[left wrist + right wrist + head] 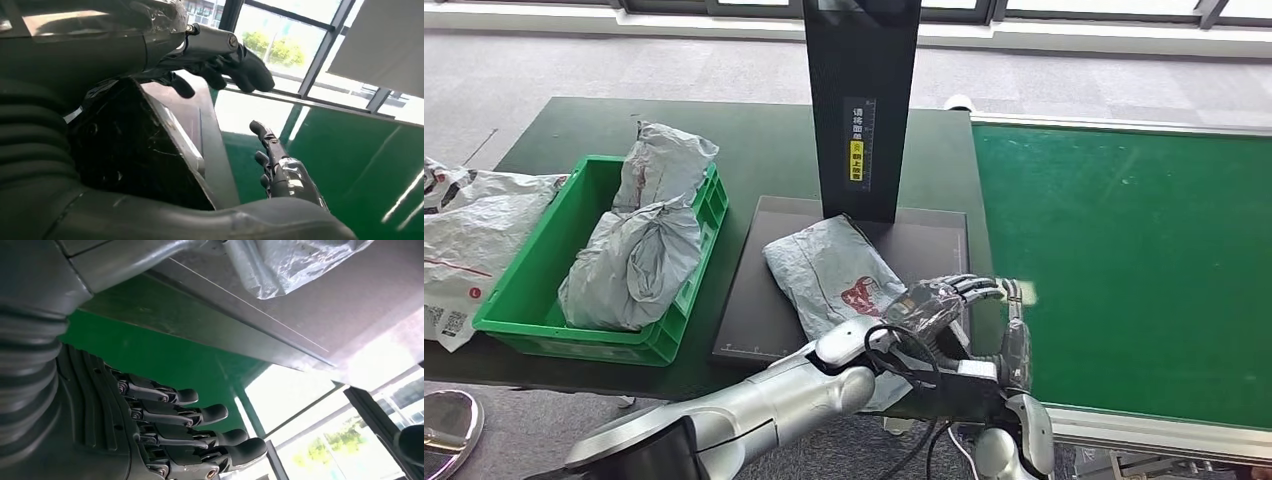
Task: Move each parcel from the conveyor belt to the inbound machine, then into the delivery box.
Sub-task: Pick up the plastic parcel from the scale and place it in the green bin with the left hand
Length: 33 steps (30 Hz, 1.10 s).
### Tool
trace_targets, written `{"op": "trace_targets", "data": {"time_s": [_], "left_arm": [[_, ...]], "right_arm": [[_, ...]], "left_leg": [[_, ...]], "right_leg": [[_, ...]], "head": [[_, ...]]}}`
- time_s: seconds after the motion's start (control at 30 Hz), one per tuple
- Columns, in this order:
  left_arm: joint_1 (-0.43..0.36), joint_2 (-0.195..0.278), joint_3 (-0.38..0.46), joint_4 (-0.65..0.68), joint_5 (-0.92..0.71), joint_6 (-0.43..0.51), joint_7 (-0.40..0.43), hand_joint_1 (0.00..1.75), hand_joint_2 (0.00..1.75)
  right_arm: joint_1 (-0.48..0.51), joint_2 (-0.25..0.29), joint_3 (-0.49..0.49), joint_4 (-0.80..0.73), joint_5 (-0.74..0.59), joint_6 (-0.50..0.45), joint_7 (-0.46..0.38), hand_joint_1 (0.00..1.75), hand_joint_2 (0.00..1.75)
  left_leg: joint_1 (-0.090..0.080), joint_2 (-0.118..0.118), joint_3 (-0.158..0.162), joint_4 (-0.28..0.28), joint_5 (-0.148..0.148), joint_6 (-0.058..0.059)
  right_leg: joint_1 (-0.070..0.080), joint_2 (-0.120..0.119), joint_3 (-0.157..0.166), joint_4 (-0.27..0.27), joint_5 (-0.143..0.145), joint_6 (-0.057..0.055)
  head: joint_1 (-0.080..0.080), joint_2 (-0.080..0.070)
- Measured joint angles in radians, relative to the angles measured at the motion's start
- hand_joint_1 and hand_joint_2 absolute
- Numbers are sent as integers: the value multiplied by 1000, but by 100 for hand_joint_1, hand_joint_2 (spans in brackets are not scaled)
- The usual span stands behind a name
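Left robot hand (939,305) hovers with fingers spread and nothing held, just beside the parcel's (834,268) near corner. Right robot hand (1016,340), fingers straight and empty, stands over the belt (1124,260). The parcel lies on the scanner plate (754,310); farther left, two parcels fill the box (524,300).

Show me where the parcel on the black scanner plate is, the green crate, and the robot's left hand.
parcel (832,268), head view, middle of the grey bag's printed face.
green crate (516,278), head view, its left wall.
left hand (936,303), head view, back of the hand, over the plate's right edge.
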Motion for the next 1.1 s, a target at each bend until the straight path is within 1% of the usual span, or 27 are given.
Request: {"op": "trace_targets", "data": {"time_s": [0.1,0.13,0.17,0.23,0.27,0.3,0.37,0.43,0.5,0.57,0.63,0.7,0.8,0.93,1.0,1.1], "left_arm": [[-3,0,-37,11,-15,0,17,175,175],[-4,0,-43,14,-15,0,18,172,175],[-4,0,-47,17,-15,0,18,137,175],[-5,0,-55,20,-14,0,18,50,175],[-6,0,-58,22,-13,1,18,9,131],[-7,0,-60,24,-11,4,19,0,87],[-9,0,-61,31,4,31,21,0,0],[-12,0,-56,44,41,101,17,0,0],[-14,0,-35,67,85,209,0,0,0],[-14,1,15,91,73,303,-22,0,87],[-14,5,100,108,-9,340,-42,0,175],[-12,10,203,115,-119,346,-53,0,175],[-16,14,355,116,-271,351,-48,0,175],[-54,48,554,143,-379,355,1,0,175],[-58,69,618,164,-396,352,12,0,175],[-67,80,679,180,-405,352,14,0,175]], "right_arm": [[17,-3,-1,-9,-1,12,-1,0,175],[20,-4,-1,-11,-1,13,-2,0,175],[23,-4,-1,-12,-1,13,-2,0,175],[27,-4,-2,-13,-2,14,-2,0,175],[28,-4,-2,-14,-2,14,-2,0,175],[29,-4,-2,-15,-2,15,-2,0,175],[29,-4,-2,-19,-1,16,-2,0,175],[30,-3,-2,-27,3,18,-2,0,175],[32,1,0,-39,7,19,-2,0,175],[27,7,2,-49,8,17,-3,0,175],[14,12,4,-51,4,13,-6,0,175],[-6,14,5,-46,-3,12,-9,0,175],[-35,15,7,-29,-15,10,-14,0,175],[-31,21,27,-24,-24,-2,-52,0,175],[-33,26,44,-27,-25,-4,-60,0,175],[-33,26,54,-30,-27,-5,-61,0,175]], "left_leg": [[0,-1,0,0,0,0],[0,-1,0,0,0,0],[0,-1,0,0,0,0],[0,-1,-1,0,0,0],[0,-1,-1,0,0,0],[0,-1,-1,0,0,0],[0,-1,0,0,1,0],[0,-1,-1,0,1,1],[0,-1,-1,0,1,1],[0,0,-1,0,1,1],[0,0,-1,0,2,1],[0,0,-1,0,3,1],[0,0,-1,0,3,1],[0,6,2,-1,3,-1],[0,7,2,-1,4,-2],[3,-2,-3,-1,8,-3]], "right_leg": [[0,0,0,0,0,0],[0,0,0,0,0,0],[0,0,0,0,0,0],[0,-1,0,0,0,0],[0,-1,0,0,0,0],[0,-1,0,0,0,0],[0,-1,0,0,0,0],[0,-1,0,0,0,0],[0,-1,0,0,0,0],[0,-1,-1,1,0,0],[0,0,-1,1,0,0],[0,-1,-1,1,0,0],[0,-1,-1,1,0,0],[1,4,-1,1,2,-2],[2,6,-3,1,3,-4],[4,-3,-4,1,2,-4]], "head": [[0,0],[0,0],[0,0],[0,0],[0,0],[0,0],[0,0],[0,0],[0,0],[0,0],[0,0],[0,0],[0,0],[0,0],[-2,0],[-3,0]]}}
